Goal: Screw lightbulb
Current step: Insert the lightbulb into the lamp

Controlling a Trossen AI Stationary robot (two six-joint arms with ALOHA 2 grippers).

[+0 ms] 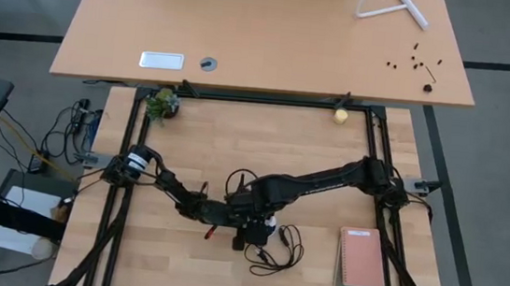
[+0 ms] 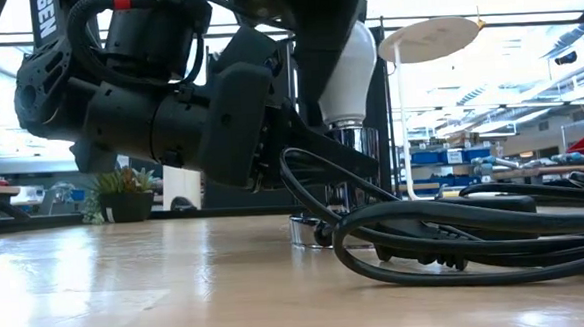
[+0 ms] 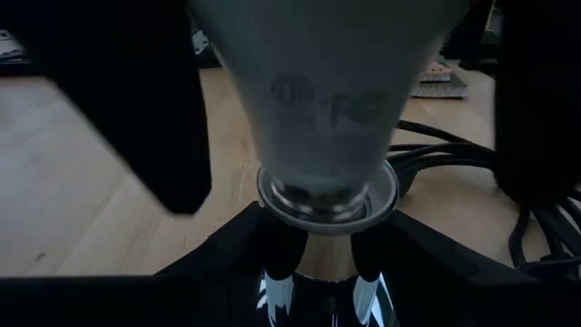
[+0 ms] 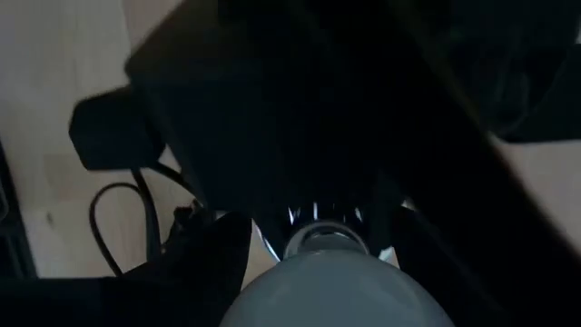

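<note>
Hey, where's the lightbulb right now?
In the low view the lightbulb stands upright, base down in the shiny socket, beside the coiled black cord. The high view puts it at the table's near middle, where both grippers meet.

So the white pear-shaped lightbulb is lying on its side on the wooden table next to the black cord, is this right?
Not quite. The white pear-shaped lightbulb is upright, not lying down: the low view shows its silvery screw base pointing down into the round silver socket. It is near the black cord on the wooden table.
</note>
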